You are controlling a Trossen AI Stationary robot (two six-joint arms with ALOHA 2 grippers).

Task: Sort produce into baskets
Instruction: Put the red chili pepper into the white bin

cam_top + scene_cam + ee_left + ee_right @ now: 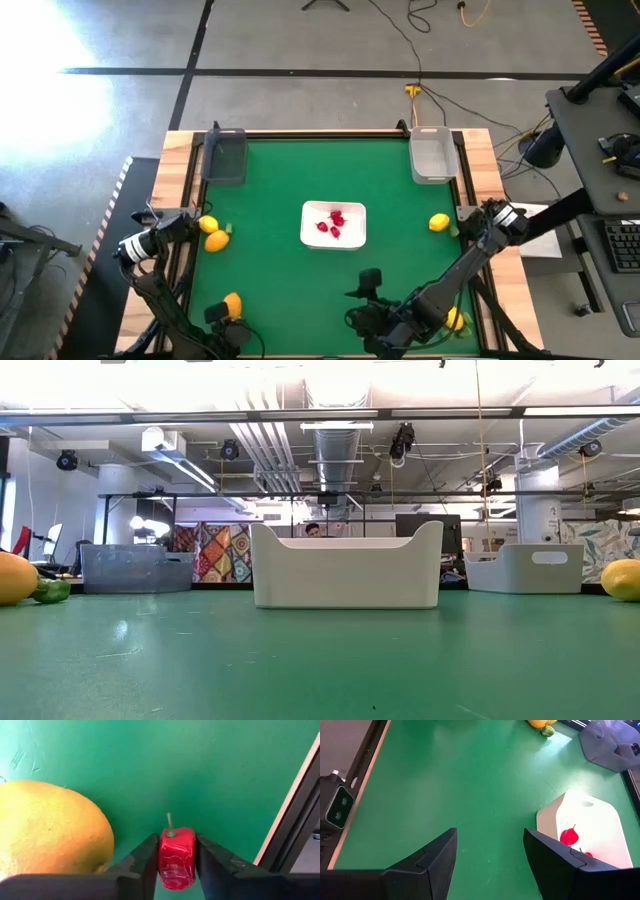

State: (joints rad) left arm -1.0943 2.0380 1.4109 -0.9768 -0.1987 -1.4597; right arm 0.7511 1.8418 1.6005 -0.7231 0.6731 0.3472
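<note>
The tray [310,235] with berries [333,224] sits mid-surface [270,180]; two bins [224,155] stand behind it, lemons [213,238] left and right.

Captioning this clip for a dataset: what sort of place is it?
Likely a robotics lab or workshop: exposed ceiling ducts, a computer desk beside the table, cables trailing across a bare concrete floor.

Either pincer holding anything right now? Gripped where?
Left pincer clamps a small red fruit by its sides, stem pointing away from the wrist. Right pincer is open, empty.
</note>
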